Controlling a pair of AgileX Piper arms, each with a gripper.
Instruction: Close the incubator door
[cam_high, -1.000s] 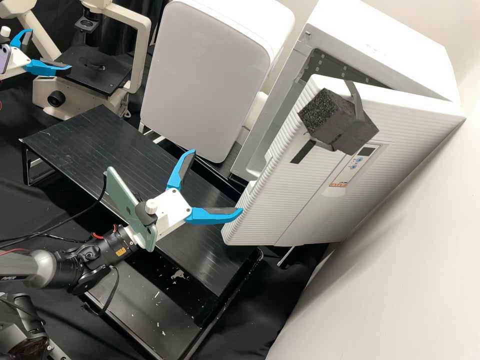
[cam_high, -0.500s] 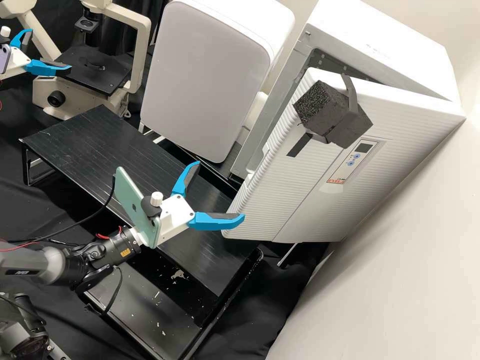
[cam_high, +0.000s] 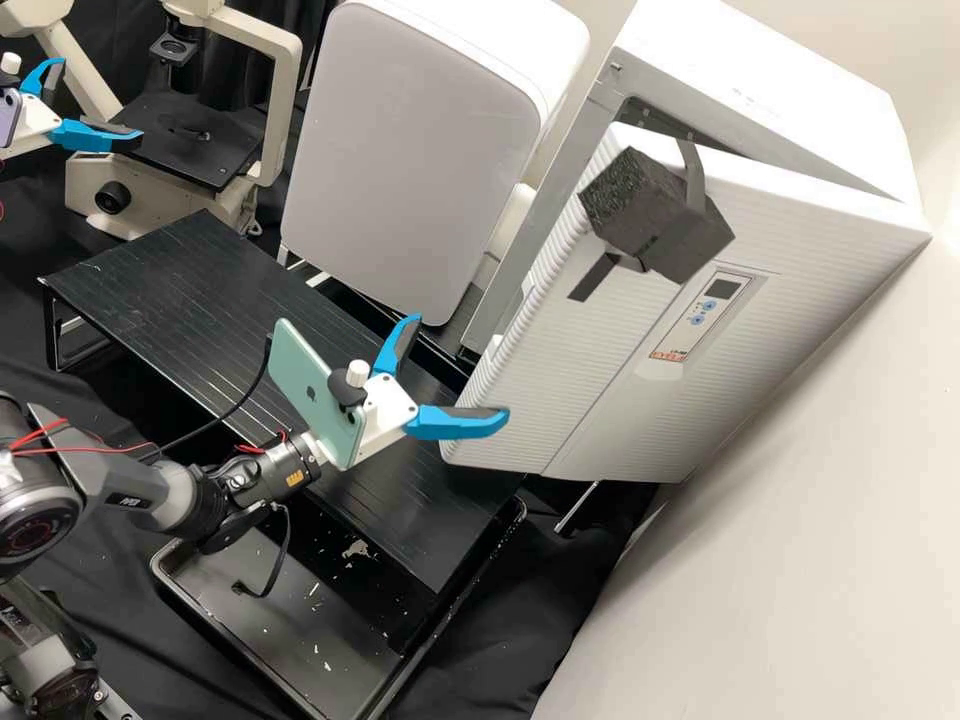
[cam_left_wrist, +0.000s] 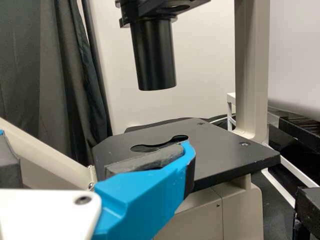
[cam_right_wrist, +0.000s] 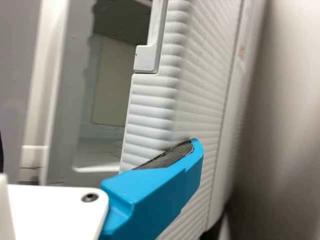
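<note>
The white ribbed incubator door (cam_high: 600, 380) stands ajar in the high view, a gap along its left and upper edges; a black foam block (cam_high: 655, 210) is strapped to its upper part. Beside the door's lower left edge is my right gripper (cam_high: 461, 367), open and empty, one finger's tip overlapping the door. The right wrist view has the right gripper (cam_right_wrist: 98, 145) with a finger in front of the ribbed door (cam_right_wrist: 152, 115). Far off at upper left, my left gripper (cam_high: 100, 98) stands open by the microscope; the left wrist view shows the left gripper (cam_left_wrist: 100, 145) before the stage.
The incubator body (cam_high: 770, 100) stands at upper right, a grey-fronted white appliance (cam_high: 410, 150) left of it. A black raised table (cam_high: 200, 290) lies under the right arm. The microscope stage (cam_high: 190, 140) is at upper left, a pale wall (cam_high: 800, 560) at right.
The door has swung further in towards the incubator body, and the foam block moved up and left with it. My right gripper has shifted right with the door, still open. The left gripper has stayed put.
</note>
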